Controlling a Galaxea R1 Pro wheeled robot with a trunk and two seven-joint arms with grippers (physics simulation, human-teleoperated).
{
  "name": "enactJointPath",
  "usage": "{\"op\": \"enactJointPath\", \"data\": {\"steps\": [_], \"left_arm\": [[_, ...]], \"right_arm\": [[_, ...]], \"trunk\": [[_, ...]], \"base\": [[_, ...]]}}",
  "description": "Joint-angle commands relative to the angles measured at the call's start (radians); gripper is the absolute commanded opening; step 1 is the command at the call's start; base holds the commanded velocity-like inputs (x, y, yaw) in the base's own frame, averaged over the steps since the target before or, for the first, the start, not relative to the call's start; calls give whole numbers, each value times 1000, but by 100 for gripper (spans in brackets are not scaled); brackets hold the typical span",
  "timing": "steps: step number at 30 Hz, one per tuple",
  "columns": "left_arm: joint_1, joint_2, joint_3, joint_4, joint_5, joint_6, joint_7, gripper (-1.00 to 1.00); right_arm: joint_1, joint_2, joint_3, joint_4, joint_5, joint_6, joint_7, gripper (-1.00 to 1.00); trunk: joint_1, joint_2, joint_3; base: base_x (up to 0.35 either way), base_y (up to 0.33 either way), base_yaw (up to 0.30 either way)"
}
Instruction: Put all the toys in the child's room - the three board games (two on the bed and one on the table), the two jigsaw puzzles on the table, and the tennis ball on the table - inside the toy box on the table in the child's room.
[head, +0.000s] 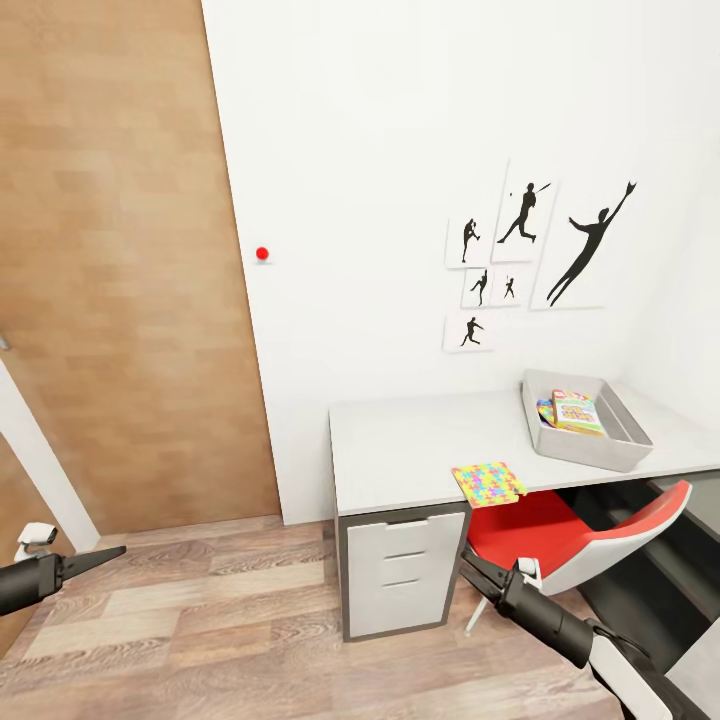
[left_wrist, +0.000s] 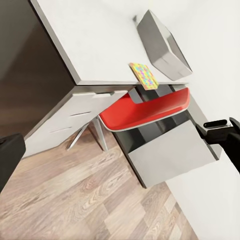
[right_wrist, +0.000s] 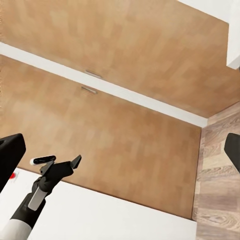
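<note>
The light-grey table (head: 420, 450) stands against the white wall. At its far right sits the grey toy box (head: 630, 440), also in the left wrist view (left_wrist: 162, 45). Two board games lie inside: a yellow-green-red one (head: 577, 411) over a blue one (head: 545, 410). One multicoloured jigsaw puzzle (head: 488, 482) (left_wrist: 144, 76) lies at the table's front edge, above the chair. My left gripper (head: 105, 555) hovers open, low at the left, far from the table. In front of the drawers my right gripper (head: 472, 565) is open and empty. The tennis ball and the bed are out of view.
A red chair (head: 560, 535) (left_wrist: 145, 107) is tucked under the table beside pale drawers (head: 405, 575). A wooden wardrobe front (head: 120, 300) fills the left. Silhouette posters (head: 520, 260) hang on the wall. A wooden floor (head: 220, 620) lies before the table.
</note>
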Motion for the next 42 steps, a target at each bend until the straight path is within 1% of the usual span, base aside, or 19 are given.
{"op": "enactJointPath", "data": {"steps": [1,5,11,17,28,42], "left_arm": [[-1,0,0,0,-1,11,-4,100],[-1,0,0,0,-1,11,-4,100],[-1,0,0,0,-1,11,-4,100],[-1,0,0,0,-1,11,-4,100],[-1,1,0,0,-1,11,-4,100],[-1,1,0,0,-1,11,-4,100]], "right_arm": [[-1,-1,4,0,-11,8,0,100],[-1,-1,4,-1,-11,9,1,100],[-1,-2,4,1,-10,9,3,100],[-1,-3,4,2,-11,9,9,100],[-1,-3,2,4,-9,11,21,100],[-1,-4,2,6,-9,10,41,100]], "trunk": [[1,-2,-2],[1,-2,0],[1,-2,4],[1,-2,10],[1,-2,20],[1,-2,34]], "base": [[0,0,-6],[0,0,-50],[0,0,-179],[0,-18,-232],[0,-121,-245],[0,-15,-246]]}}
